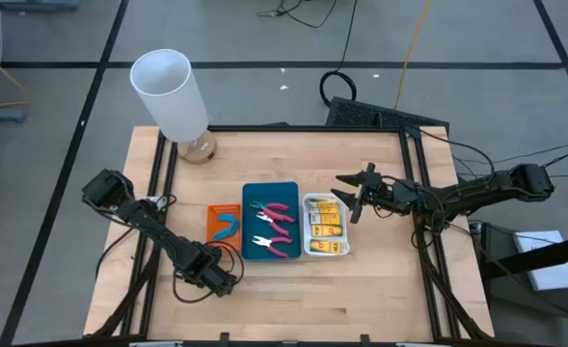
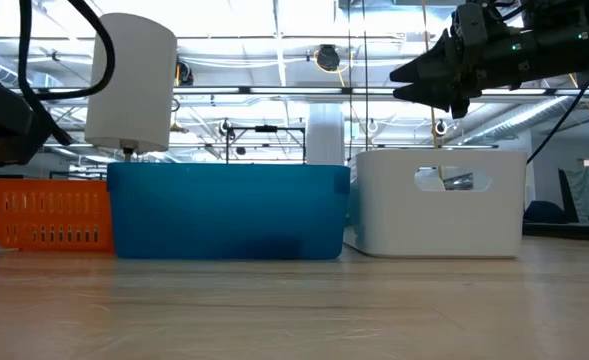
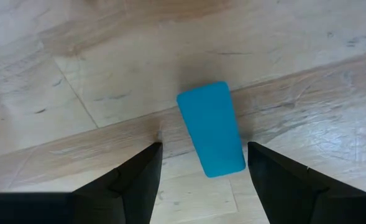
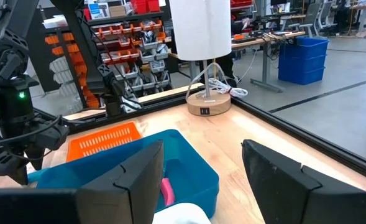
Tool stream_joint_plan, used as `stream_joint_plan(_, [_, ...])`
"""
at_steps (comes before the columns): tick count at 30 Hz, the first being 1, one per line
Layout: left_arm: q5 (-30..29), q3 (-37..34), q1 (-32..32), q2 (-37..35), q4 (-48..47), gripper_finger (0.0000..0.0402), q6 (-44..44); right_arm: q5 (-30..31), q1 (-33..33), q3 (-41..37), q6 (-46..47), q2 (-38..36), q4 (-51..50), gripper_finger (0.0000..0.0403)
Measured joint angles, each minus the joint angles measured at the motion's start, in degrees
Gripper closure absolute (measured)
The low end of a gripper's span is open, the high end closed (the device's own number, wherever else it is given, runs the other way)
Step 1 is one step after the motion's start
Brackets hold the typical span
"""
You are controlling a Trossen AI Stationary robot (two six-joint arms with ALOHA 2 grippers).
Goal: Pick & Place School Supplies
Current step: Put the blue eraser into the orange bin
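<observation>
One light-blue stubby piece between the part-open, empty left claw, hidden from above.

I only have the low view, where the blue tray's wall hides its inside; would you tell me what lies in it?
Observer: From above, the blue tray holds pink-handled pliers.
Operator: Thank you. What are the left gripper's jaws doing?
Observer: The left gripper is low over the table, on the front side of the orange tray. Its jaws are open on either side of a light-blue piece lying on the wood.
Operator: And the white tray?
Observer: The white tray holds yellow packets.
</observation>
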Motion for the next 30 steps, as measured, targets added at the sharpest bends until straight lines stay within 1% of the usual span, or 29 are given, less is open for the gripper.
stream_joint_plan(2, [0.0, 0.0, -0.1, 0.0, 0.0, 0.0164, 0.1, 0.0, 0.0, 0.0, 0.0, 0.0, 0.0, 0.0193])
stream_joint_plan(4, [0.3, -0.1, -0.1, 0.0, -0.1, 0.0176, 0.4, 0.0, 0.0, 0.0, 0.0, 0.0, -0.1, 0.0193])
stream_joint_plan(8, [1.9, -0.2, 0.0, 0.0, -0.3, 0.0226, 3.1, 0.0, 0.0, 0.0, 0.0, 0.0, -0.1, 0.0193])
stream_joint_plan(11, [1.2, -0.2, -0.1, 0.0, -0.9, 0.0264, 4.9, 0.0, 0.0, 0.0, 0.0, 0.0, -0.1, 0.0193])
stream_joint_plan(15, [0.2, -0.2, -0.1, 0.0, -1.3, 0.0295, 9.5, 0.0, 0.0, 0.0, 0.0, 0.0, -0.1, 0.0193])
stream_joint_plan(17, [0.4, -0.2, 0.1, 0.0, -1.4, 0.0303, 13.8, 0.0, 0.0, 0.0, 0.0, 0.0, -0.1, 0.0193])
stream_joint_plan(20, [1.2, -0.2, 0.2, -0.6, -1.6, 0.0303, 19.2, 0.0, 0.0, 0.0, 0.0, 0.0, -0.2, 0.0193])
stream_joint_plan(24, [0.8, -0.4, 0.1, -3.5, -2.5, 0.0302, 20.5, 0.0, 0.0, 0.0, 0.0, 0.0, -0.1, 0.0193])
stream_joint_plan(25, [-0.1, -0.6, 0.1, -4.4, -2.8, 0.0304, 20.7, 0.0, 0.0, 0.0, 0.0, 0.0, -0.1, 0.0193])
stream_joint_plan(30, [-8.6, -0.6, 0.2, -10.8, -2.9, 0.0320, 21.3, 0.0, 0.0, 0.0, 0.0, 0.0, 0.0, 0.0193])
